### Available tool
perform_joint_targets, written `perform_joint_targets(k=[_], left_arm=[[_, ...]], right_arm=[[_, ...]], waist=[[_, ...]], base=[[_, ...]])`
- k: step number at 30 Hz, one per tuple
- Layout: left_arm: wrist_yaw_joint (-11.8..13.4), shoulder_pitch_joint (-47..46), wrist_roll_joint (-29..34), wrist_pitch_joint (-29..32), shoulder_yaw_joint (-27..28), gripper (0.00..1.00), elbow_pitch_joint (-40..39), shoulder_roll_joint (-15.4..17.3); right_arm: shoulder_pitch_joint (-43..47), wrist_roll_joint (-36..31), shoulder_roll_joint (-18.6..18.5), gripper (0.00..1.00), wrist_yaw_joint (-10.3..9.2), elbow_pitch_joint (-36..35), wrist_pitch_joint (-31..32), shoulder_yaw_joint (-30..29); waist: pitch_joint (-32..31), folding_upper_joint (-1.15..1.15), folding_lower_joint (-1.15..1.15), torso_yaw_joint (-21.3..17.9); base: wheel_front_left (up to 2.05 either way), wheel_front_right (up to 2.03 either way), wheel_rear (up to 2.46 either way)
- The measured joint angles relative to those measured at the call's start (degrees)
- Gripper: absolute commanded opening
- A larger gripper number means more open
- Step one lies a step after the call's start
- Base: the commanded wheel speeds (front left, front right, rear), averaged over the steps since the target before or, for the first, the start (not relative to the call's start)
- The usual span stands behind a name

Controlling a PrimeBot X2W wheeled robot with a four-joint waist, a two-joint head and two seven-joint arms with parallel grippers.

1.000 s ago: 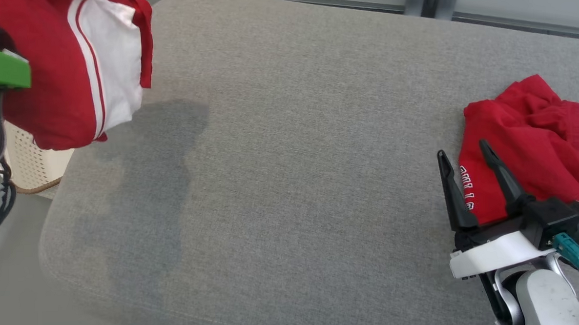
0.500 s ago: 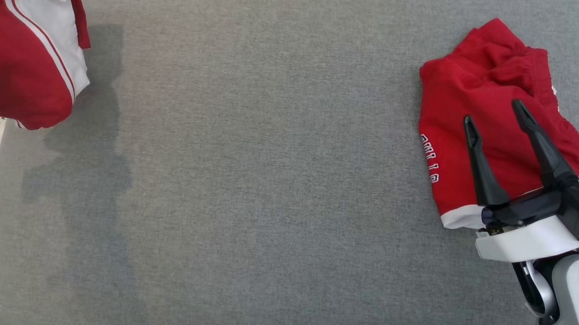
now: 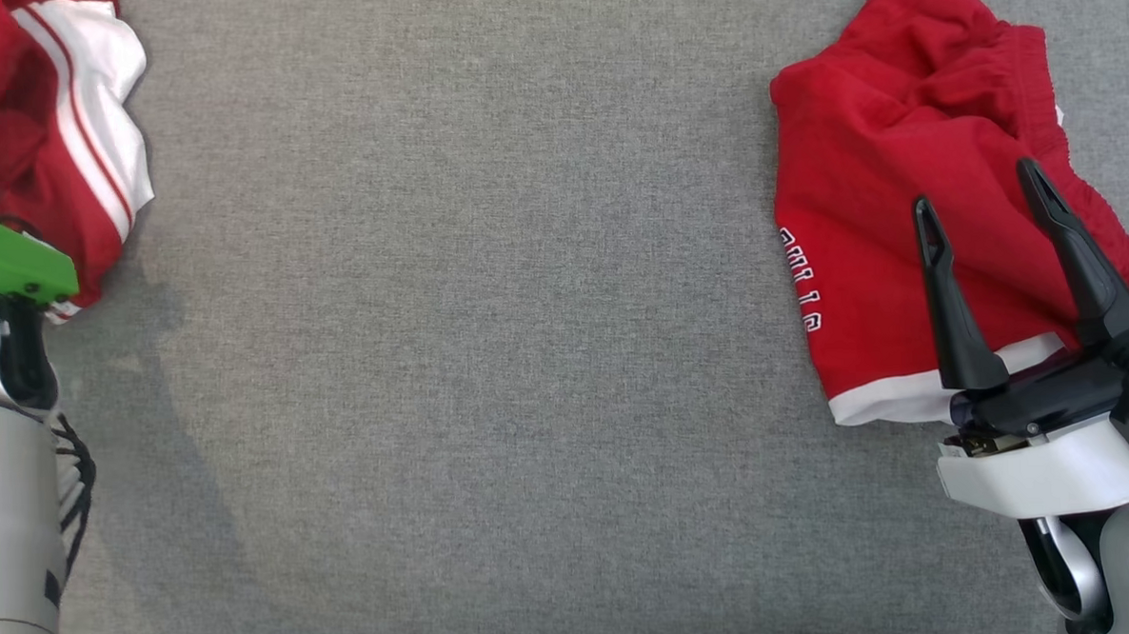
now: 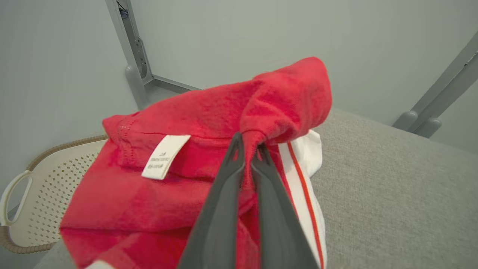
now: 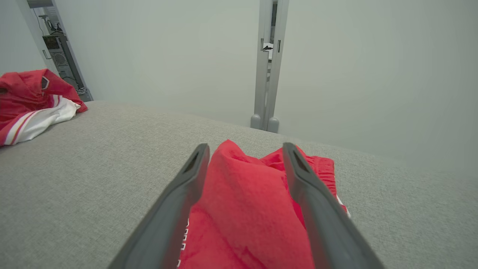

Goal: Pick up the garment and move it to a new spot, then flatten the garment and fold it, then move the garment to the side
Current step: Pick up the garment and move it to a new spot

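The left tool (image 4: 249,144), clamped on the garment (image 3: 71,138), has lowered it onto the surface (image 3: 481,359), upper left; the right tool (image 3: 978,187) gapes. Flattening likely follows.

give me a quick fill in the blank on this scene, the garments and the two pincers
1. The left pincer is ____ (open or shut) on a fold of the red and white garment.
2. The right pincer stands ____ (open or shut), gripping nothing.
3. In the head view, the crumpled red garment lies on the ____ side of the grey cushion.
4. The label sewn into the held garment is ____ in colour.

Missing words: shut; open; right; white
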Motion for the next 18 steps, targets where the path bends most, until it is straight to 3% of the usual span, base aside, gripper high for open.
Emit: perform_joint_targets(k=[4, 5, 6, 18], left_arm=[[-0.2, 0.1, -0.3, 0.0, -0.1, 0.0, 3.5, -1.5], [-0.2, 0.1, -0.3, 0.0, 0.0, 0.47, 3.9, -1.6], [-0.2, 0.0, -0.3, 0.0, 0.1, 1.0, 4.0, -1.6], [-0.2, -0.1, 8.9, 0.0, 5.5, 1.0, -11.1, 0.5]], right_arm=[[0.0, -0.1, -0.3, 1.0, 0.0, -0.6, 0.6, 0.1], [0.0, -0.1, -0.4, 1.0, 0.0, -0.6, 0.6, 0.1], [0.0, -0.1, -0.4, 1.0, 0.0, -0.6, 0.6, 0.1], [0.0, 0.9, 1.6, 1.0, 0.0, 4.7, -2.2, 0.6]], waist=[[0.4, 0.0, 0.0, 0.0], [0.4, 0.0, 0.0, 0.0], [0.3, 0.0, 0.0, 0.0], [-4.9, 0.0, 0.0, -1.2]], base=[[0.0, 0.0, 0.0], [0.0, 0.0, 0.0], [0.0, 0.0, 0.0], [0.0, 0.0, 0.0]])
